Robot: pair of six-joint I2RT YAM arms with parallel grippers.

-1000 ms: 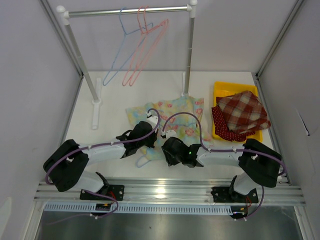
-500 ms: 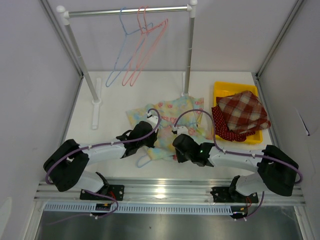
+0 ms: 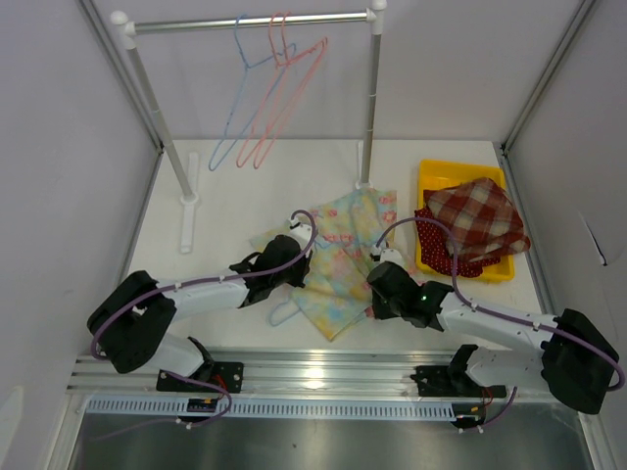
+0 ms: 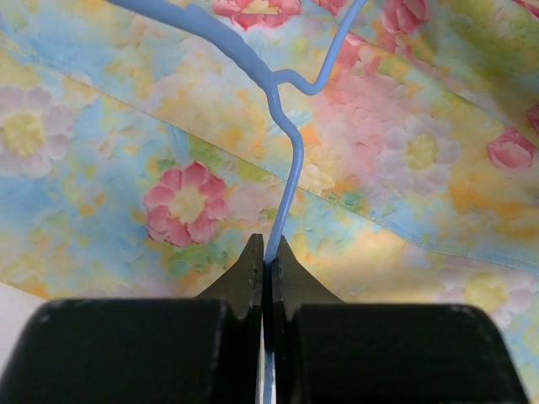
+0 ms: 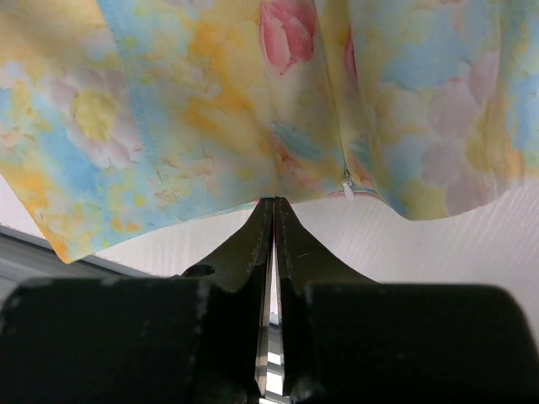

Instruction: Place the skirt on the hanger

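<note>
1. The left claw was found clamped shut on a shoulder wire of the blue hanger, which was laid across the floral skirt. The right claw was pinched tight on the skirt's hem.
2. The skirt was spread on the counter between the two arms, just beside the yellow tray.
3. For the step in hand, it was judged that the hanger should be kept flat and steady. The hem should be raised only a little, so that the cloth could be drawn over one hanger shoulder.
4. A pinch through both layers was judged the main risk, since the opening would then be kept shut against the wire.
5. Against the frame a second earlier, the right claw had been carried from beside the left claw out to the right and closed from a half-open stand. The skirt had been dragged rightward with it, and one corner fanned toward the near edge.
6. The left claw and the hanger were barely shifted.
</note>
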